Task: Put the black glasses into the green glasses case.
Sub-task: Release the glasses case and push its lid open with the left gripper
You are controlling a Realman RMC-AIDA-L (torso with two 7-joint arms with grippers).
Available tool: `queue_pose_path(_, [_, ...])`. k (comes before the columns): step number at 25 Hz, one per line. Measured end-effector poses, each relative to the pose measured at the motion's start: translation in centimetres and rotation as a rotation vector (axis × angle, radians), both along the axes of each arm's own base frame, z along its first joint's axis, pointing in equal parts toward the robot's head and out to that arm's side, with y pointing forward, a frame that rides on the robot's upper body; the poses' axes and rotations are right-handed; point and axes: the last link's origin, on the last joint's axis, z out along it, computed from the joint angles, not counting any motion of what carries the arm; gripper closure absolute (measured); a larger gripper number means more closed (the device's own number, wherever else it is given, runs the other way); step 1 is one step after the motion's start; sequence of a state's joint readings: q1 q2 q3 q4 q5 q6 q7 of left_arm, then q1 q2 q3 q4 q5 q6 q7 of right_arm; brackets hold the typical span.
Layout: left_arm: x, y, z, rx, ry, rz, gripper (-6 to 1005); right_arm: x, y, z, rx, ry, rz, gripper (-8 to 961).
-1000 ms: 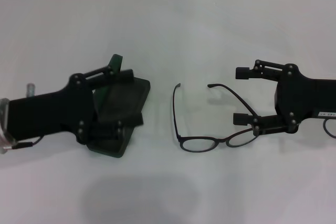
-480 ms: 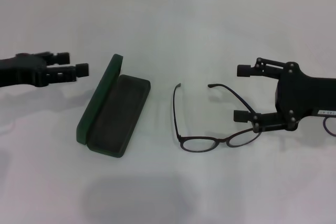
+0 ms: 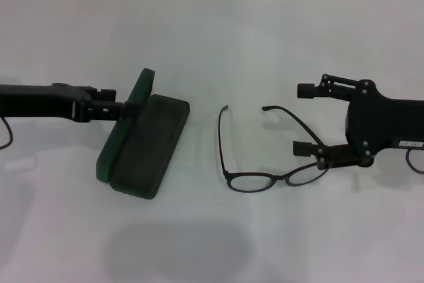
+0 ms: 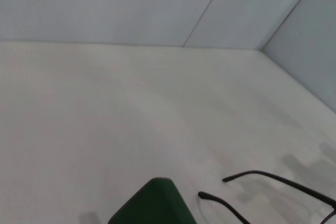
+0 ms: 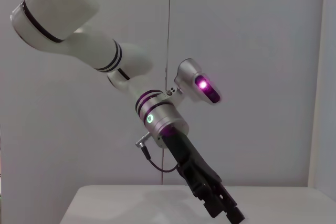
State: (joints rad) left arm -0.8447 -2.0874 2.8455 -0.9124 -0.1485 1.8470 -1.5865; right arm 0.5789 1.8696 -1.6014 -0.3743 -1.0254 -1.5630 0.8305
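The green glasses case (image 3: 142, 144) lies open left of centre, with its lid (image 3: 126, 117) standing along its left side. My left gripper (image 3: 122, 101) reaches in from the left, edge-on, and its tip is at the upper part of the lid. The black glasses (image 3: 252, 182) lie unfolded on the table right of the case, lenses toward me. My right gripper (image 3: 303, 118) is open and well above the glasses' right side, and the right temple arm lies below its fingers. The left wrist view shows a corner of the case (image 4: 152, 203) and the temple arms (image 4: 273, 179).
The white table (image 3: 212, 31) carries only the case and the glasses, and a wall stands behind it. The right wrist view shows my left arm and left gripper (image 5: 223, 208) above the table's edge.
My left gripper left the case, swung out to the far left, then came back right to the lid, now edge-on. The lid stands free. The right gripper and glasses have not moved.
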Motion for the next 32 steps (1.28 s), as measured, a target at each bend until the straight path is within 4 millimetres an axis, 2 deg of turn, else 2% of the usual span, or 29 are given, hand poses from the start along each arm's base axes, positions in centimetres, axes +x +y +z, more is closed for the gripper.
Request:
queue_pose_path(7, [-0.6,0.5,-0.4,-0.005,0.062,0.034,130,0.1,-0.2,0.0,0.002,0.001,0.006,70])
queue_pose_path(19, [-0.1,1.7,-2.0,-0.062,0.141,0.027,131,0.1,-0.2,0.1,0.004,0.009,0.004,70])
queue_pose_path(25, [-0.2,2.0,-1.9,-0.059,0.149,0.028,132,0.1,-0.2,0.3,0.019,0.022,0.003,69])
queue_pose_path(32, [-0.1,2.0,-1.9,-0.063,0.144,0.034,363,-0.1,-0.3,0.1,0.022,0.027,0.012,69])
